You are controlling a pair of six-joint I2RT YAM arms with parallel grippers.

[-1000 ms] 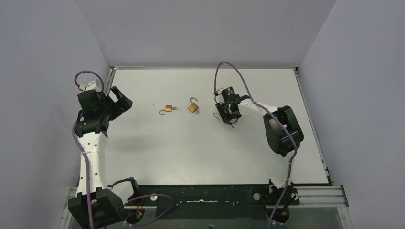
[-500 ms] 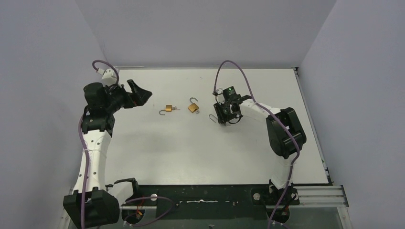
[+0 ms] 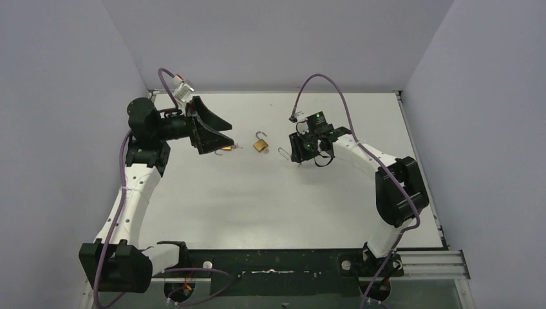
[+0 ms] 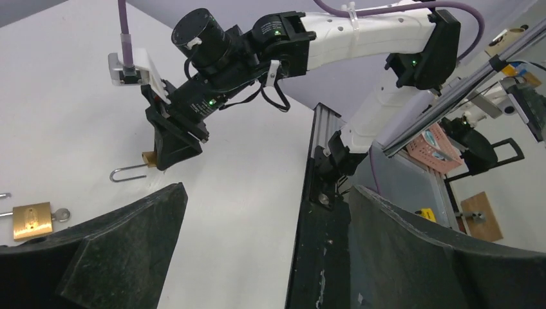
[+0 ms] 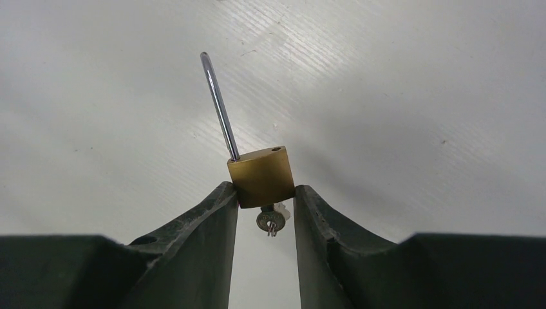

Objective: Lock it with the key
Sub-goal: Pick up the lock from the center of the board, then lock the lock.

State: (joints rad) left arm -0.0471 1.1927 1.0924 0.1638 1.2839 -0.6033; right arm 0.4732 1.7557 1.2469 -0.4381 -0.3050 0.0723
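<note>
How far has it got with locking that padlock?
Early stage. Done: the right fingers grip a brass padlock with its key inserted. In hand: the open left fingers hang above the table. Left: the shackle is open, so closing and locking remain.

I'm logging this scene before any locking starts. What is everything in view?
Padlocks: three, brass. Mid-table padlock, shackle open; left padlock, partly hidden under the left pincer; held padlock, shackle open, between the right pincer fingers.
Keys: three visible, silver. One in the held padlock, one in the mid-table padlock, one in the left padlock.
Table: one, white.
Walls: pale grey, on three sides.
Cables: purple, one per arm.
Arms: two, white and black, left arm and right arm.
Pincers: left pincer open, right pincer shut on the held padlock.
</note>
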